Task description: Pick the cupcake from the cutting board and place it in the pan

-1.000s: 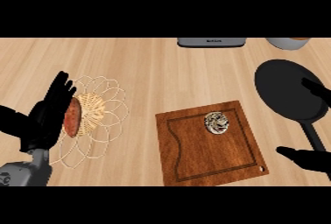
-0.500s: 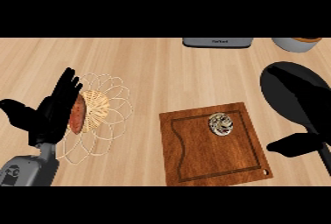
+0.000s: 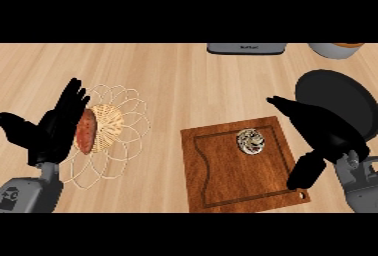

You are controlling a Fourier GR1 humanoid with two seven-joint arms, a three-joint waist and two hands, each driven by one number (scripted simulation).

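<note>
A small cupcake [image 3: 251,141] with a pale swirled top sits on the upper right part of the brown wooden cutting board [image 3: 221,185]. The black pan [image 3: 332,95] lies at the right edge of the counter, beyond the board. My right hand [image 3: 325,132] is open, fingers stretched toward the upper left, just right of the cupcake and partly over the pan and the board's right edge. It touches nothing. My left hand [image 3: 52,130] rests open at the left, fingers up.
A wire basket [image 3: 111,130] holding a brown loaf [image 3: 86,131] stands beside my left hand. At the back edge are a grey appliance [image 3: 245,48] and a bowl [image 3: 336,49]. Bare wooden counter [image 3: 170,75] lies between basket and board.
My right hand has moved left toward the cupcake, now covering part of the pan. The view shifted slightly. The left hand stays as it was.
</note>
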